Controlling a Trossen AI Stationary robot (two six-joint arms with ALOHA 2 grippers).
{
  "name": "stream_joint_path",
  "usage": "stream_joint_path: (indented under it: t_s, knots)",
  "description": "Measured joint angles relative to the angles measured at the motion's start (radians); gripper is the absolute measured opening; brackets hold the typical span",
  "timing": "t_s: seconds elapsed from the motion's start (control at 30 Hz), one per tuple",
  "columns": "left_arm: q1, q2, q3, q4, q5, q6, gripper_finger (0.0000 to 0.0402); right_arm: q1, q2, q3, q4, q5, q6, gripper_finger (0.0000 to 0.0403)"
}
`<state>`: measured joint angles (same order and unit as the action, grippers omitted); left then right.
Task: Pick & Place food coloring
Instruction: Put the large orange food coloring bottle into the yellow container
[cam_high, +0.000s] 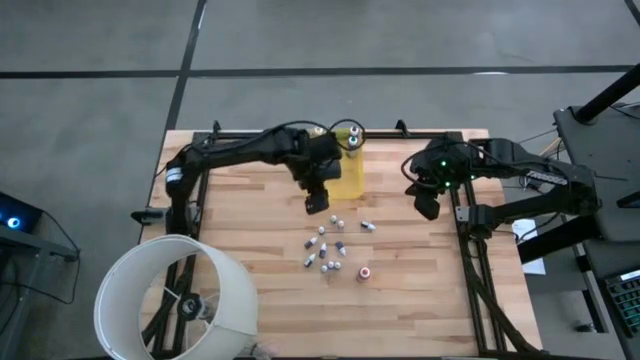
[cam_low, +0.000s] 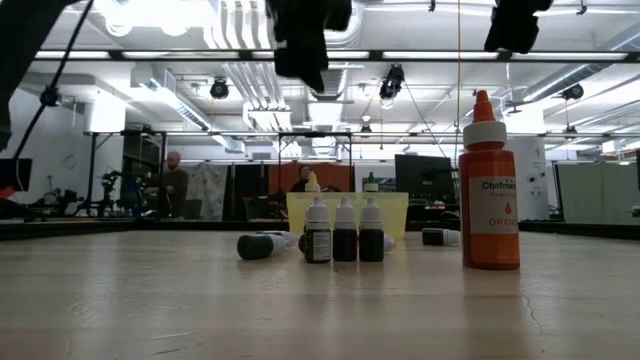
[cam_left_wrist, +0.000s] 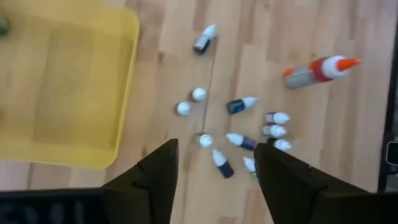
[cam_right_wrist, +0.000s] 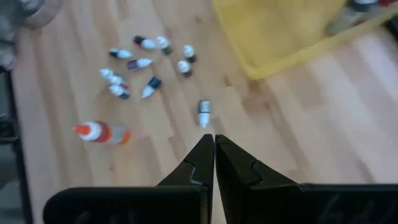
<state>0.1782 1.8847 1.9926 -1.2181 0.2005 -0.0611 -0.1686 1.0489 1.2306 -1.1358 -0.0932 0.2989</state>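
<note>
Your left arm reaches in from the table's left rear corner, bent at the elbow and stretched toward the middle of the table, wrist pitched downward. Your left gripper (cam_high: 316, 203) hangs above the tabletop with its two dark fingers (cam_left_wrist: 155, 180) about half open and nothing between them. Your right arm is folded at the right rear side, and your right gripper (cam_high: 427, 207) also points down, its fingers (cam_right_wrist: 198, 165) pressed together; it seems to hang well clear of the surface, though height is hard to judge.

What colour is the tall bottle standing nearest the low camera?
Orange, with a white collar; the low view shows the tall bottle best.
</note>
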Motion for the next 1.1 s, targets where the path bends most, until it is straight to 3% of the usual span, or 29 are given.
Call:
stream_joint_path:
  t_s: [0.17, 0.6, 0.9, 1.1]
  knots:
    - [-0.068, -0.066, 0.000, 0.005, -0.026, -0.029, 0.0173, 0.057, 0.000, -0.061, 0.117, -0.067, 0.001, 0.0009]
    - [-0.184, -0.137, -0.002, 0.015, -0.115, -0.074, 0.0172, 0.239, 0.000, -0.216, 0.408, -0.107, 0.105, 0.0009]
    - [-0.243, -0.138, -0.050, 0.053, -0.127, -0.103, 0.0172, 0.312, 0.000, -0.216, 0.516, -0.118, 0.114, 0.0009]
    - [-0.288, -0.176, -0.152, 0.114, -0.141, -0.135, 0.0172, 0.336, 0.000, -0.186, 0.522, -0.117, 0.134, 0.0009]
